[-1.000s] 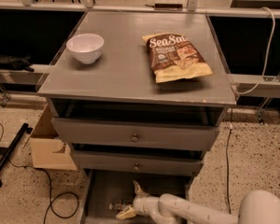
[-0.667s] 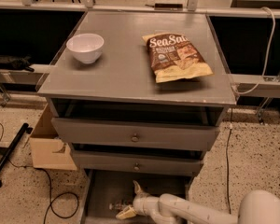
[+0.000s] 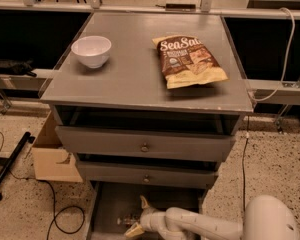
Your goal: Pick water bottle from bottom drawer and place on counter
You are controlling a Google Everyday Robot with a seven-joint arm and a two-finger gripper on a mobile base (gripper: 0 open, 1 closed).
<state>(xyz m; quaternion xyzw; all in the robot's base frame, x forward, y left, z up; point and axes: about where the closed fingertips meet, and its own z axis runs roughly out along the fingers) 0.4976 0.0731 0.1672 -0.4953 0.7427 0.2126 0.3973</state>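
**Desk:** While the bottom drawer point(image 3: 110, 204) stood pulled out beneath the counter's point(image 3: 135, 79) front edge, where was the pincer point(image 3: 136, 216)?

**Photographer:** It was down inside that drawer, below the middle of the front edge, at the end of the single white arm point(image 3: 200, 226) that reached in from the right. Its two pale fingers point(image 3: 143, 203) were spread apart, released rather than clenched, one pointing toward the cabinet and one toward the camera.

**Desk:** And the water bottle point(image 3: 125, 220)?

**Photographer:** It lay on the drawer floor, just left of the pincer and seemingly in the mouth of the spread fingers. Its long axis appeared to run parallel to the front edge, though the drawer was dim and the cap end could not be made out. In my view the grasp depended on that alignment: the fingers lay across the bottle's length, so closing them should have caught it at the waist.

**Desk:** Had anything changed from a second before?

**Photographer:** Almost nothing. The pincer sat slightly lower with the same spread, and the bottle had not shifted. Up top, the white bowl point(image 3: 91, 50) stayed near the left edge and the chip bag point(image 3: 190, 61) toward the right edge, leaving bare grey between them for the bottle.
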